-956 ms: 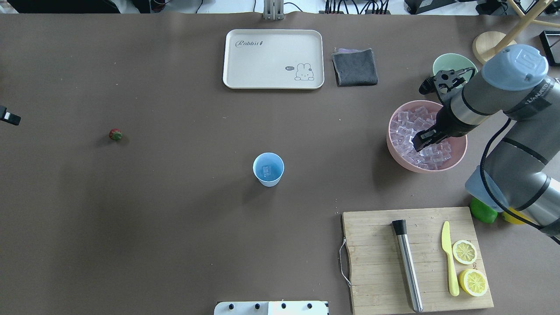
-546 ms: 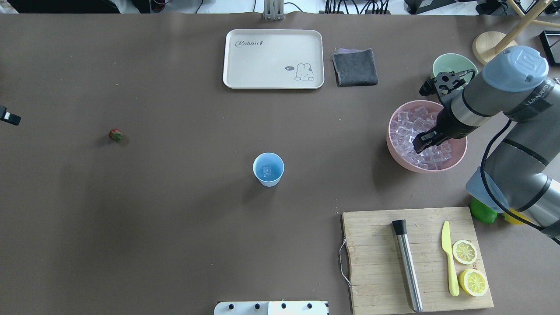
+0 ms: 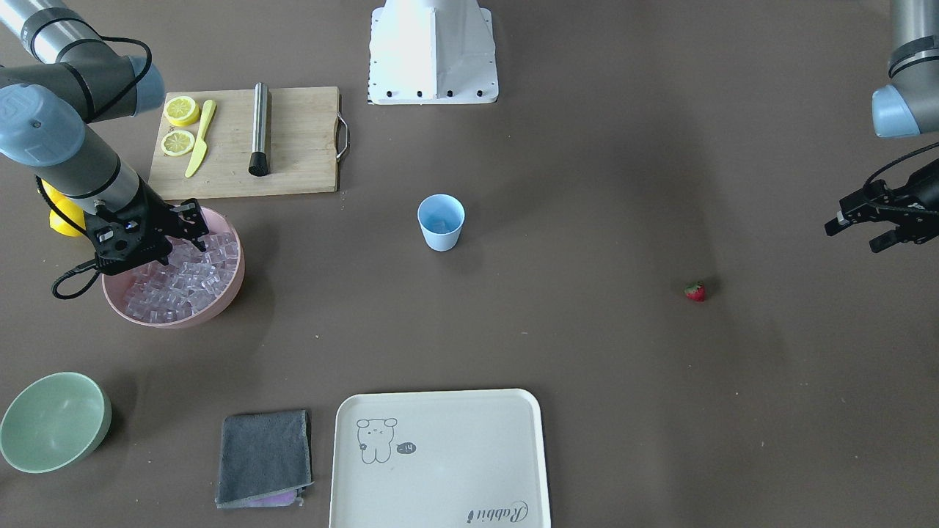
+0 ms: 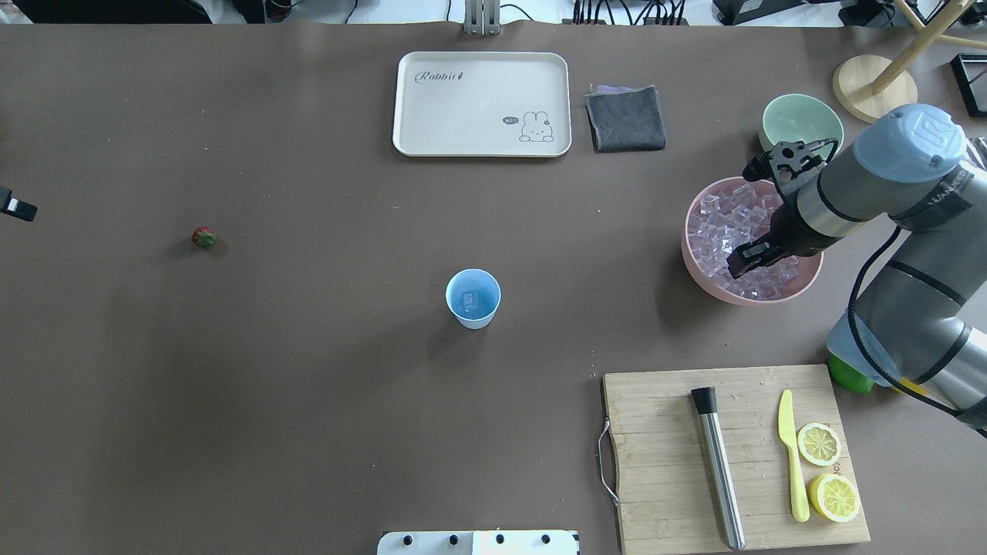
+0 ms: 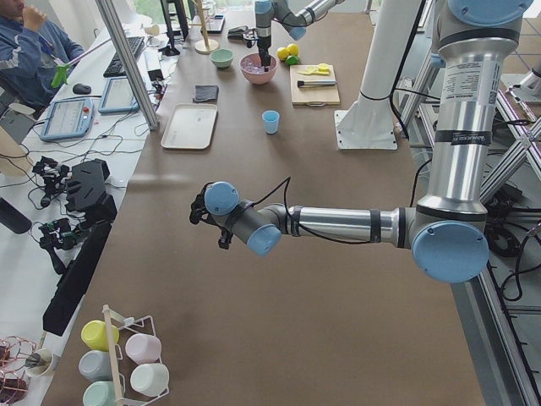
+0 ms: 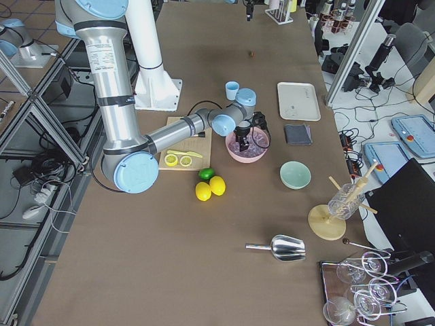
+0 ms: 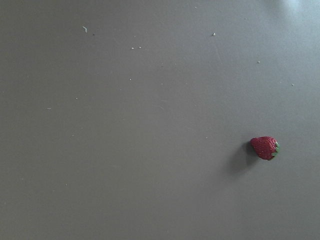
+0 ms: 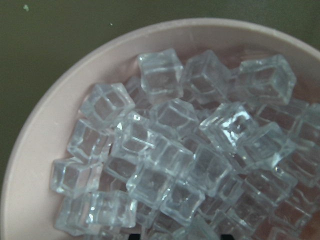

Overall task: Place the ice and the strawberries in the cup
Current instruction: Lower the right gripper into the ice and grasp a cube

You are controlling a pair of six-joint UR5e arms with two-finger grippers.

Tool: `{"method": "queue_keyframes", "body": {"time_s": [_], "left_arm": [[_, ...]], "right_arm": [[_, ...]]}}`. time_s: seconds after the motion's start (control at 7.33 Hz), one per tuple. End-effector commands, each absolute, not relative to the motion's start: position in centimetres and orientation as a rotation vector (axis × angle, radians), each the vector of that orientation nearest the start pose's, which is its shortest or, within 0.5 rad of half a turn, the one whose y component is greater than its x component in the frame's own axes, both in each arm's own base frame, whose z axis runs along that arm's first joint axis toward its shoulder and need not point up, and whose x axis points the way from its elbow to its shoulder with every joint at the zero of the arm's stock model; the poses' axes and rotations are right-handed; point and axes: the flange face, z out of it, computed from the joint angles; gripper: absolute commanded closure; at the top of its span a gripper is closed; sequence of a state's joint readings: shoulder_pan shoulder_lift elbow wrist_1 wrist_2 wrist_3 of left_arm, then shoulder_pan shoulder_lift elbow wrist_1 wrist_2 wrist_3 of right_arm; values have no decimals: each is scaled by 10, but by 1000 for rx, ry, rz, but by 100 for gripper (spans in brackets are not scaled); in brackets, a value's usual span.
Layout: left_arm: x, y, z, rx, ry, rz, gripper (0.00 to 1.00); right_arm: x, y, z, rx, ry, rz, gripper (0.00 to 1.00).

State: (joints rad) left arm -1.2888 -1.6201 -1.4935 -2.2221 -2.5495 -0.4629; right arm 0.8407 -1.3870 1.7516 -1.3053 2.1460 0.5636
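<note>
A robotics lab: aluminium framing [image 5: 128, 63], teach pendants [image 5: 64, 118] and tangled cables [image 4: 617, 11].

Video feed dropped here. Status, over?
Left gripper open, clear of the strawberry. Right gripper down in the ice, jaws partly open. Cup holds one cube; nothing between it and pink bowl.

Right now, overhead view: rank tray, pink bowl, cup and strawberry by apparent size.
1. tray, clearly largest.
2. pink bowl, partly covered by the right arm.
3. cup.
4. strawberry, smallest by far.
No close calls; all sit on the table, so nearness barely skews it.
</note>
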Motion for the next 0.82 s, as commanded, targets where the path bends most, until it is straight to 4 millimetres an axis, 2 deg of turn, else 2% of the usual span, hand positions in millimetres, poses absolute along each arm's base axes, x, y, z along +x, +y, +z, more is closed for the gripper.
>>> {"method": "queue_keyframes", "body": {"time_s": [0.0, 0.14, 0.27, 0.41, 0.68], "left_arm": [[98, -520, 585, 189, 1086, 143, 2], [98, -520, 585, 189, 1086, 143, 2], [98, -520, 584, 190, 1086, 144, 2], [98, -520, 584, 191, 1086, 144, 2], [98, -520, 584, 189, 1086, 142, 2]], "right_arm": [[-324, -480, 447, 158, -819, -340, 71], [-324, -479, 446, 160, -820, -341, 89], [-323, -479, 443, 166, -825, -342, 100], [-322, -479, 438, 175, -829, -343, 100], [-315, -476, 410, 204, -861, -350, 100]]}}
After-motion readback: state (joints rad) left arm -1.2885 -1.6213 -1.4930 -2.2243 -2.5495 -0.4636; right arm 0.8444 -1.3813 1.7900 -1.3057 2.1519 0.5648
